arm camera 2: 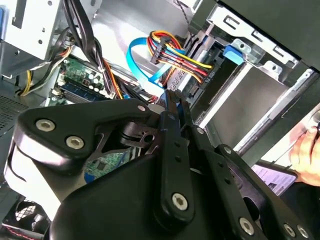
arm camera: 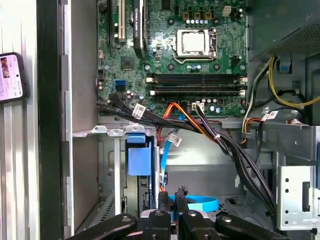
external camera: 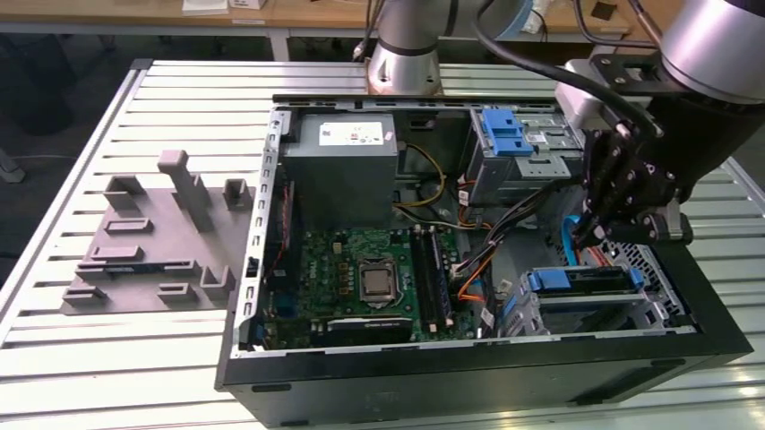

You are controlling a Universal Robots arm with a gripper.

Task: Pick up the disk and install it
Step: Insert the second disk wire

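Note:
The disk (external camera: 583, 281) stands on edge in the metal drive cage at the open computer case's corner on the exterior view's right. Its blue carrier end (arm camera: 138, 156) faces the cables. In the second wrist view the disk's edge sits under the cage's bracket, with the blue tab (arm camera 2: 235, 53) at its end. My gripper (external camera: 588, 238) hangs just above the cage, fingers pointing down. Both wrist views show the fingers (arm camera: 165, 200) pressed together with nothing between them. The gripper (arm camera 2: 175, 106) is apart from the disk.
A loose blue data cable (arm camera: 197, 204) and bundled power wires (arm camera 2: 175, 50) lie right beside the fingers. Deeper in the case are the motherboard (external camera: 371, 278), a grey power supply (external camera: 347, 170) and an upper bay with a blue latch (external camera: 508, 134). A grey fixture (external camera: 156, 237) sits on the table. A hand (arm camera 2: 306, 145) is near the case.

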